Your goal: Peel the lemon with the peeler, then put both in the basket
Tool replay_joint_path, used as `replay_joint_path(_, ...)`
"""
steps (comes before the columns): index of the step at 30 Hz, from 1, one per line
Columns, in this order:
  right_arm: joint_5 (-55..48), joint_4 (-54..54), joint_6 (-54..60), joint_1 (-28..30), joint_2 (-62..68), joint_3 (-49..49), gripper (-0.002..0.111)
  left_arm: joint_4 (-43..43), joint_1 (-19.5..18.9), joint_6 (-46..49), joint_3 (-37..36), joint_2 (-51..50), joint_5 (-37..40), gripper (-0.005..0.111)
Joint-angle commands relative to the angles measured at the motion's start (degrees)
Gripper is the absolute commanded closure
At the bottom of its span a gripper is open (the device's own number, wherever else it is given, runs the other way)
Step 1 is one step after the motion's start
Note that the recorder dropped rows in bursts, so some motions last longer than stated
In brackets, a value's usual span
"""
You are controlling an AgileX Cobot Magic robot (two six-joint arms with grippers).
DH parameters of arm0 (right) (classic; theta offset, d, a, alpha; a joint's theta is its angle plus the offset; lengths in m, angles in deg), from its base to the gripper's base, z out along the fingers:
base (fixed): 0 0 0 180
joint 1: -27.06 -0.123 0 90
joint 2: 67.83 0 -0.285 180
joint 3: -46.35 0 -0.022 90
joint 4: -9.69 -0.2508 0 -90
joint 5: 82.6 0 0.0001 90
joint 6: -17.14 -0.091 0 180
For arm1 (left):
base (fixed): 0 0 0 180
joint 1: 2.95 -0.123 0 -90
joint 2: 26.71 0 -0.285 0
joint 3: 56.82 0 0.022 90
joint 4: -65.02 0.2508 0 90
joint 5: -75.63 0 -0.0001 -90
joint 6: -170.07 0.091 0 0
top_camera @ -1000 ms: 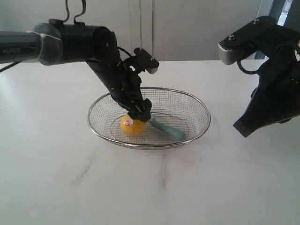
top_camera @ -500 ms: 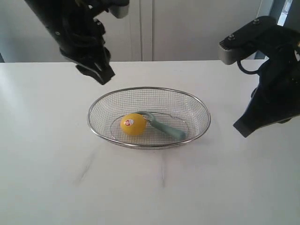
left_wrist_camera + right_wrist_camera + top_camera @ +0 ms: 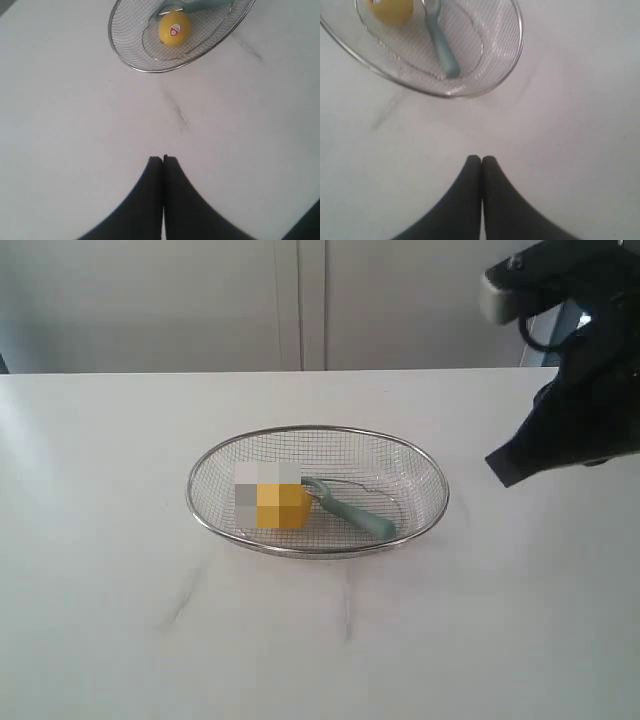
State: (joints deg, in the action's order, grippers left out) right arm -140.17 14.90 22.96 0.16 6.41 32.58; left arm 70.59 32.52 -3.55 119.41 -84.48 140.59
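We see the lemon [image 3: 174,28] lying in the basket [image 3: 318,552], toward its left end in the exterior view. The peeler [image 3: 352,512] lies just beside it, blade head at the fruit and handle running toward the right rim. Nothing else is in the basket.

We judge the lemon light, firm and smooth-skinned, so it may roll or slip; a grip across its middle suits it best. Its skin and sticker look whole to us. The peeler seems light and stiff, and we would take it at mid-handle, away from the blade. The basket is shallow, so both can be lifted straight up.

The left gripper [image 3: 163,159] hangs over the bare table [image 3: 75,125], jaws pressed together on nothing. The right gripper [image 3: 481,159] is likewise closed and empty, apart from the basket.
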Motion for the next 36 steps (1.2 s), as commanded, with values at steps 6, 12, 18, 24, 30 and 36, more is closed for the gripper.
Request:
replay_joint_path(6,15.2,3.6,-8.5,0.1,-23.0,-12.4,0.108,2.6,0.0,-0.6,-8.7,25.8,5.0,0.107)
replay_joint_path(12,20.4,7.2,-12.5,0.1,-38.6,-18.4,0.108,2.6,0.0,-4.1,-14.7,31.3,0.1,0.107)
replay_joint_path(18,30.8,7.1,-12.5,0.1,-43.2,-19.0,0.108,2.6,0.0,-4.7,-16.8,31.3,1.5,0.107)
replay_joint_path(24,35.3,7.1,-12.5,0.1,-44.1,-19.0,0.108,2.5,0.0,-4.7,-16.8,31.3,3.2,0.107)
replay_joint_path(30,34.8,7.1,-12.5,0.1,-44.1,-19.0,0.108,2.5,0.0,-4.7,-16.8,31.3,3.2,0.107)
replay_joint_path(36,34.8,7.1,-12.5,0.1,-44.1,-19.0,0.108,2.5,0.0,-4.7,-16.8,31.3,3.2,0.107)
